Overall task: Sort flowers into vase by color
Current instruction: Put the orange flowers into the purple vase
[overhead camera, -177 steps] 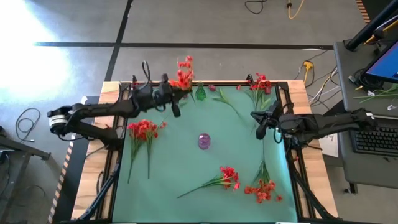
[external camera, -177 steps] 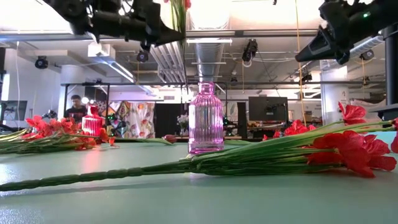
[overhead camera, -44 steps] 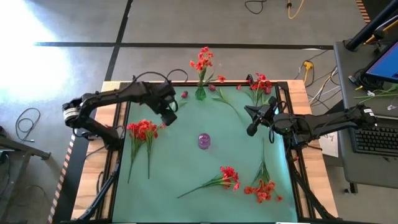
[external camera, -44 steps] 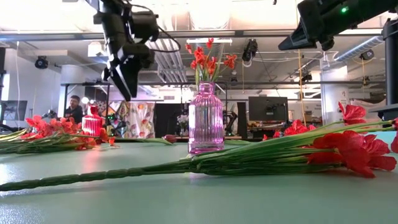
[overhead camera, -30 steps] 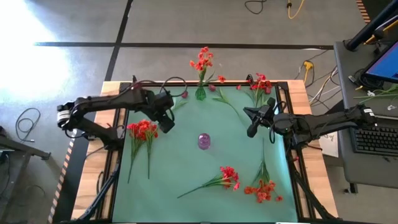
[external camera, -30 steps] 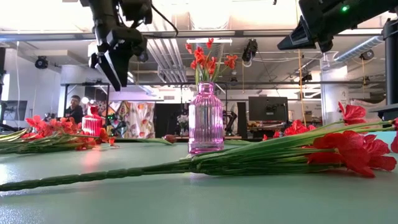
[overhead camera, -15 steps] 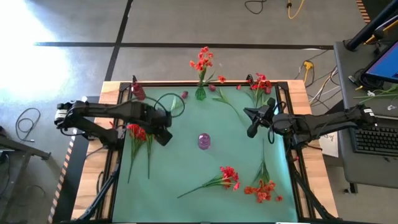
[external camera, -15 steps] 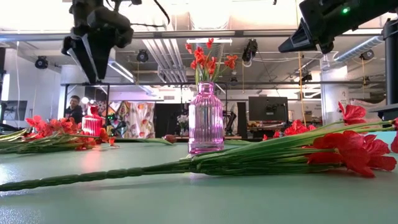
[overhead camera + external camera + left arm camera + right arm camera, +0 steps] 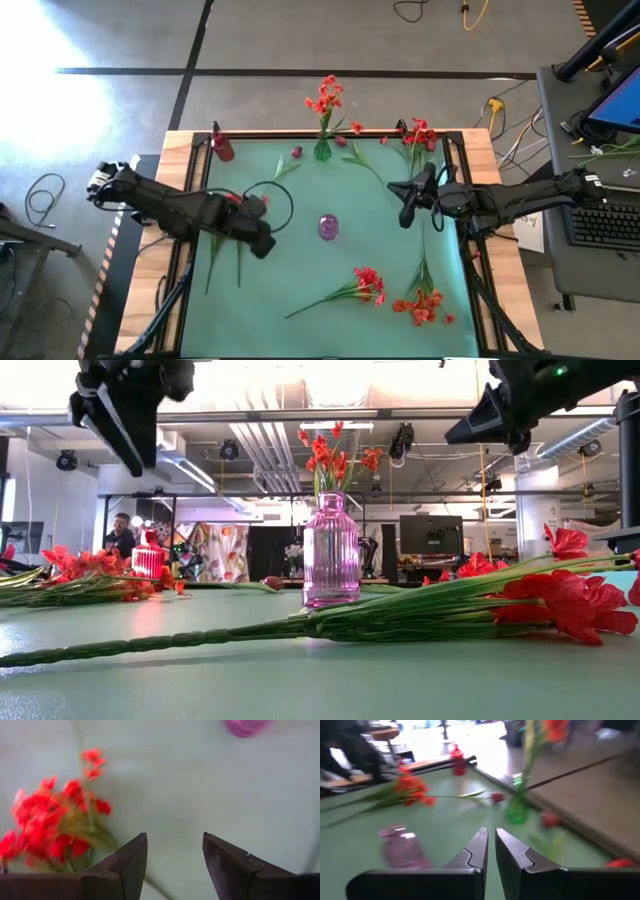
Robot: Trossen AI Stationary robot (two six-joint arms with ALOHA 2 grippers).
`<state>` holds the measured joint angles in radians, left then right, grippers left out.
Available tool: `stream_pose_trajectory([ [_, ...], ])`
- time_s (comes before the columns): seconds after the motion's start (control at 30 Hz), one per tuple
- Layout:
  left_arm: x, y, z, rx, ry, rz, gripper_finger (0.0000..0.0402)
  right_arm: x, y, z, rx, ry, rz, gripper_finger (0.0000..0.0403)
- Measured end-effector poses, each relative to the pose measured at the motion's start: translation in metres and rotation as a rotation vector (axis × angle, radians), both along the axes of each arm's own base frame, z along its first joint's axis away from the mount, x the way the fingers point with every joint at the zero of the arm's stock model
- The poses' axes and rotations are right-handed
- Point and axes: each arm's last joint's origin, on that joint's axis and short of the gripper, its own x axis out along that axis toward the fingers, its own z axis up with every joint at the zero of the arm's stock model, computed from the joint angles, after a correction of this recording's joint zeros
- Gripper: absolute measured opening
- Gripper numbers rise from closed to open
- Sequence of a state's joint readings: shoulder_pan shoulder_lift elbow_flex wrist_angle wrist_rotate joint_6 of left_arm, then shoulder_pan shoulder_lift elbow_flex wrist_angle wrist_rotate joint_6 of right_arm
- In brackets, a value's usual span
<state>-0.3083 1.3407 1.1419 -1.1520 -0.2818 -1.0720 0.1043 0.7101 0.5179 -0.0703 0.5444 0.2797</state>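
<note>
The left gripper (image 9: 262, 243), fingers spread and holding nothing, now hangs over the bunch of red flowers on green stems (image 9: 226, 214) at the green mat's (image 9: 300, 270) left side; half a second ago it sat slightly farther back. The small pink ribbed glass vase (image 9: 329, 227) stands at centre, unchanged. Behind it the green glass vase (image 9: 323, 150) holds a red spray (image 9: 324, 97). On the right, the right gripper (image 9: 408, 214) stays pressed together, empty, above the mat
</note>
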Motion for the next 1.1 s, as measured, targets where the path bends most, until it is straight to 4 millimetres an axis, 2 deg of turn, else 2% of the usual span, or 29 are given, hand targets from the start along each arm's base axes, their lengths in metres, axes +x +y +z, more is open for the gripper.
stream_pose_trajectory([
  [0.2, 0.013, -0.02, 0.006, 0.043, -0.141, -0.327, 0.0178, 0.002, 0.006, -0.001, 0.086, 0.009, 0.205, 0.0029],
  [0.47, 0.015, -0.03, 0.009, 0.062, -0.202, -0.404, 0.0178, 0.002, 0.02, -0.002, 0.289, -0.011, 0.387, 0.0029],
  [0.6, 0.015, -0.031, 0.01, 0.132, -0.209, -0.426, 0.0178, 0.005, 0.024, -0.003, 0.391, 0.024, 0.365, 0.0029],
  [0.77, 0.016, -0.031, 0.008, 0.161, -0.212, -0.476, 0.0178, 0.016, 0.029, -0.009, 0.471, 0.168, 0.303, 0.0029],
  [0.9, 0.017, -0.032, -0.002, 0.183, -0.209, -0.523, 0.0178, 0.025, 0.03, -0.015, 0.539, 0.35, 0.185, 0.0029],
  [1.1, 0.012, -0.029, -0.026, 0.196, -0.148, -0.537, 0.0178, 0.03, 0.029, -0.012, 0.547, 0.594, 0.004, 0.0029],
])
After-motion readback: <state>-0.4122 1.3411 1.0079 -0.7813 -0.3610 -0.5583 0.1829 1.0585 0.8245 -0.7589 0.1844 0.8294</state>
